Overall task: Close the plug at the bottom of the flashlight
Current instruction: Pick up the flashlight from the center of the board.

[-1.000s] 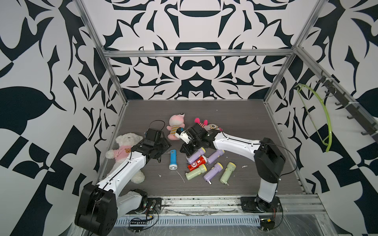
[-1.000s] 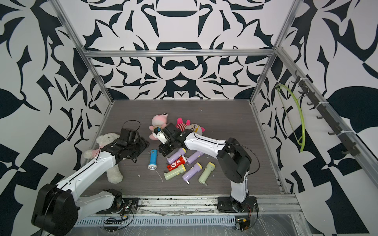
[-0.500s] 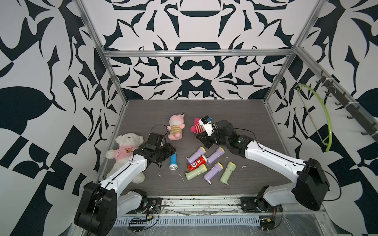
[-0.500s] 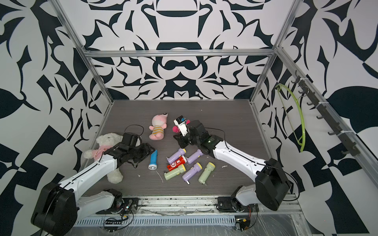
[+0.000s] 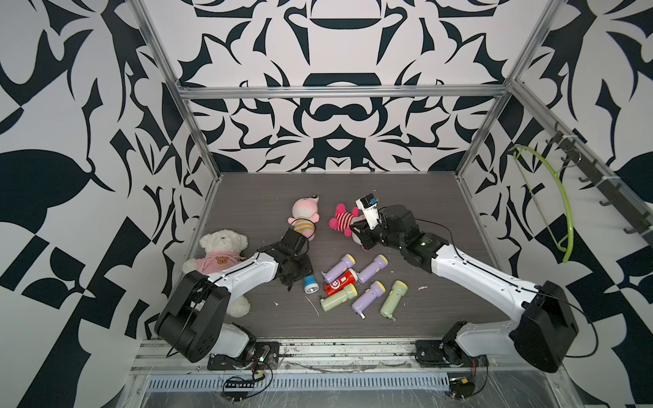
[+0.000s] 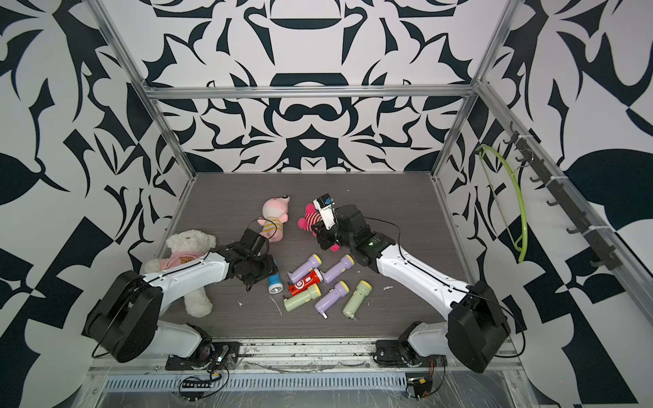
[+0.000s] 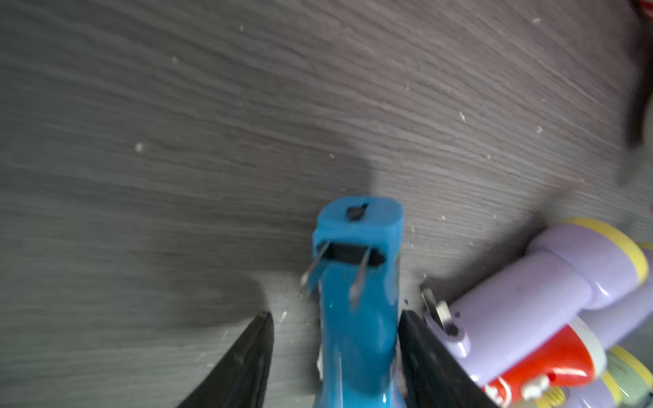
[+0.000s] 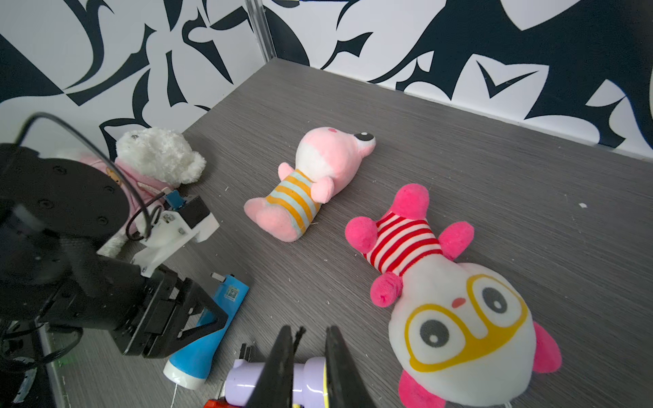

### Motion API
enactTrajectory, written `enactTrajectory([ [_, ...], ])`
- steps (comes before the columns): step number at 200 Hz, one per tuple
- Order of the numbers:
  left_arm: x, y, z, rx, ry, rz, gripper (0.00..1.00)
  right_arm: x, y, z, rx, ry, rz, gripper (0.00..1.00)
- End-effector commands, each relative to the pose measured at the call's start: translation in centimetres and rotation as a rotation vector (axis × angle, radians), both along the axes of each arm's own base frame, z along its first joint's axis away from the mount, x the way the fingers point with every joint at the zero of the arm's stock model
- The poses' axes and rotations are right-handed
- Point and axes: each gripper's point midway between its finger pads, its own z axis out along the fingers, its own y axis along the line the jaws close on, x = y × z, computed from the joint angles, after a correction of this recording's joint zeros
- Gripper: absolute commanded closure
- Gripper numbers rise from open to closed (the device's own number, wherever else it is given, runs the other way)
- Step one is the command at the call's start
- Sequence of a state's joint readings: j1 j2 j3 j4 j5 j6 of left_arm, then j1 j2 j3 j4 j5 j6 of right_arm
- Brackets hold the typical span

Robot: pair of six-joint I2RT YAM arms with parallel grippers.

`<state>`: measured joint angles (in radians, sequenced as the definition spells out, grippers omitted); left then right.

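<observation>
1. Blue flashlight [image 7: 357, 332] lies flat on the counter [image 5: 417, 197], beside a purple flashlight [image 7: 523, 300]; plug prongs [image 7: 357, 286] stick out near its tail.
2. Left tool [image 7: 335, 315] straddles the flashlight, jaws apart, gap on one side.
3. Right tool [image 8: 310, 330] is raised by the striped plush [image 8: 459, 318], jaws slightly parted, empty.

No words or nos. legible from where I stand. Closest thing: a small square sticker [image 8: 231, 292] on the blue flashlight [image 8: 192, 351], prob. a QR-type code, too fine to read. The red flashlight [image 5: 342, 280] has a round white wheel-like emblem [image 5: 334, 283], no lettering I can make out. The white bear [image 5: 222, 242] has a pink shirt [image 5: 211, 264] w/ a cartoon bear-face print [image 5: 221, 261], no text.
</observation>
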<state>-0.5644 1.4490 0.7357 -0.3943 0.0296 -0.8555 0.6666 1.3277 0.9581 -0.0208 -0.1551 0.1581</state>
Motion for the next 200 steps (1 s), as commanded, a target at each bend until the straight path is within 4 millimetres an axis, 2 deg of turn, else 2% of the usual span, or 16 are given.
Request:
enactTrajectory([
  [1,0.3,0.2,-0.3,0.058,0.018,-0.005,0.4,0.1,-0.6,1.5,0.026,-0.039,-0.018,0.8],
  [15,0.6,-0.1,-0.4,0.061,0.022,-0.008,0.4,0.2,-0.8,1.3,0.027,-0.035,-0.025,0.8],
  [62,0.8,-0.2,-0.7,0.084,0.04,-0.026,0.62,0.4,-1.3,0.9,0.026,-0.026,-0.038,0.79],
  [91,1.1,-0.2,-0.1,0.093,0.018,-0.039,0.87,0.5,-1.2,0.7,0.033,-0.011,-0.036,0.79],
  [110,1.7,-0.2,1.0,0.106,-0.019,-0.058,0.99,0.5,-1.1,0.8,0.035,-0.003,-0.032,0.78],
  [134,3.5,-0.5,4.5,0.111,-0.133,-0.11,1.0,0.4,-1.0,0.8,0.042,0.006,-0.027,0.77],
  [172,6.5,-0.8,13.2,0.077,-0.437,-0.139,1.0,0.4,-1.0,1.0,0.05,0.013,-0.031,0.77],
  [184,7.2,-0.7,15.3,0.078,-0.509,-0.136,1.0,0.4,-1.1,1.3,0.052,0.009,-0.033,0.77],
  [189,7.2,-0.6,17.2,0.065,-0.561,-0.13,1.0,0.4,-1.1,1.4,0.053,0.007,-0.033,0.77],
  [200,7.4,-0.4,18.9,0.063,-0.613,-0.129,1.0,0.4,-1.2,1.6,0.051,0.003,-0.039,0.76],
])
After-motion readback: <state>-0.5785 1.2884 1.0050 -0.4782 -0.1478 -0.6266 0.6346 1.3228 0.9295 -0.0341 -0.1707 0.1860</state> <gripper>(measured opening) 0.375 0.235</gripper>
